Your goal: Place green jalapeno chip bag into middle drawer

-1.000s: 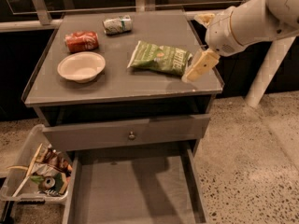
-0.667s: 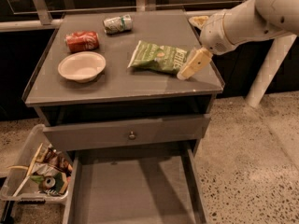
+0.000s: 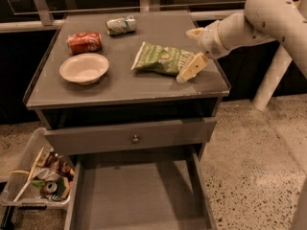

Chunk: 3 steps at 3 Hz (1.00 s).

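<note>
- Since a second ago, the gripper (image 3: 184, 55) has been shifted leftward over the desk (image 3: 144, 87), closer to the green jalapeno chip bag (image 3: 160, 59); the bag itself is seen unmoved.
- Arm (image 3: 259, 18) is extended in from the upper right and bent at the wrist, with the gripper held low over the desk's right part.
- Fingers (image 3: 192, 68) are spread wide, one toward the desk's front edge, one farther back. The bag's right end is seen at the gap between them; contact cannot be told.
- Bag is laid flat on the desk, right of centre.
- Middle drawer (image 3: 139, 195) is pulled out at the bottom; its front end is cut off by the lower edge of the view.
- Arm's upper part is cut off at the right edge.
- Closed drawer front (image 3: 96, 139) with a round knob (image 3: 135, 139) is noted above the open drawer.
- Bowl (image 3: 84, 68), red can (image 3: 85, 42) and silver-green can (image 3: 121, 25) are noted on the desk, left of the bag.
- Clear bin (image 3: 19, 195) is noted at lower left, partly cut off; its contents are hard to make out.
</note>
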{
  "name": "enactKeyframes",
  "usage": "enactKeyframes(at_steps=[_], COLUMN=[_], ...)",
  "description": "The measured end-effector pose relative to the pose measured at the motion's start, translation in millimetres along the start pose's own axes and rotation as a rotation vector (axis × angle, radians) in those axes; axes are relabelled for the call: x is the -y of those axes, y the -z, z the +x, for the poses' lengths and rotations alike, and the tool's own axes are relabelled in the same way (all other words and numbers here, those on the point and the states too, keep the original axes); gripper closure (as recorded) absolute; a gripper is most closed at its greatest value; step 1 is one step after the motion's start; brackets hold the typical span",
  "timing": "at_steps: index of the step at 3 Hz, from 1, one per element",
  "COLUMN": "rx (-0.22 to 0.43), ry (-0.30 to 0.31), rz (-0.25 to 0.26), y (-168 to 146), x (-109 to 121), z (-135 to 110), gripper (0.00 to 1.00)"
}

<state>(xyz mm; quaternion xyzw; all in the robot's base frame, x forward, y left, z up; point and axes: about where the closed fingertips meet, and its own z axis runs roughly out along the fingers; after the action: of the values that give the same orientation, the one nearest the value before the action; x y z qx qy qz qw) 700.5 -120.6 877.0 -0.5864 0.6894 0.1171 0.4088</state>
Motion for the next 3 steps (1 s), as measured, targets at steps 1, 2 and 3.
enactKeyframes(at_steps=[1,2,3], rx=[0.018,0.021,0.021], ry=[-0.044,-0.08,-0.081], rz=[-0.053,-0.129,-0.137], y=[-27,-55,-57], x=[5,0,-1], z=[8,10,10], gripper=[0.0,0.04,0.22])
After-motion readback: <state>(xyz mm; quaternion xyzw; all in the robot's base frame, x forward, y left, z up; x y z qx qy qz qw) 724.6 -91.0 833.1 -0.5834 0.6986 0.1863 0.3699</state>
